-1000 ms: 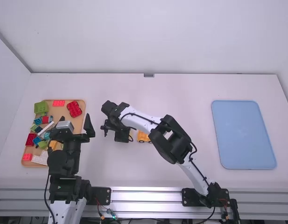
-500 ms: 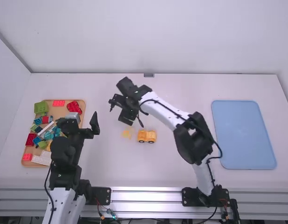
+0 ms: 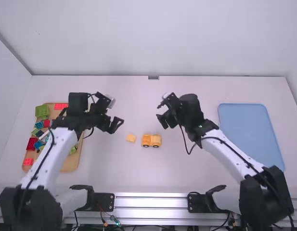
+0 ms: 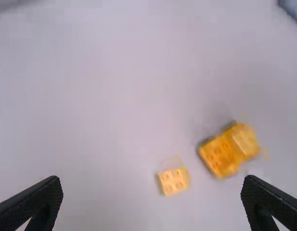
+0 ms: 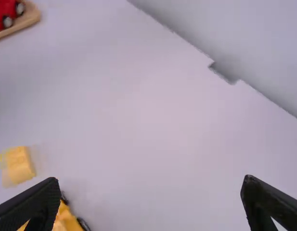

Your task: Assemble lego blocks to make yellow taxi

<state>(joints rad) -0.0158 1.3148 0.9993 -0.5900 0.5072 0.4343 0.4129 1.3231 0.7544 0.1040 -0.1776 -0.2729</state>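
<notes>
White table point(image 3: 153, 178) is supporting a yellow wheeled block build point(image 3: 151, 140) near 1 loose yellow block point(image 3: 131, 138) — left gripper point(image 3: 111, 115) and right gripper point(image 3: 162, 111) are hovering, fingers spread wide, holding nothing.

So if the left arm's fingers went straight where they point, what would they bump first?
Probably the small yellow block, or the table right beside it. The block shows nearly midway between the left arm's open fingers, but depth is hard to tell, so that's a guess.
</notes>
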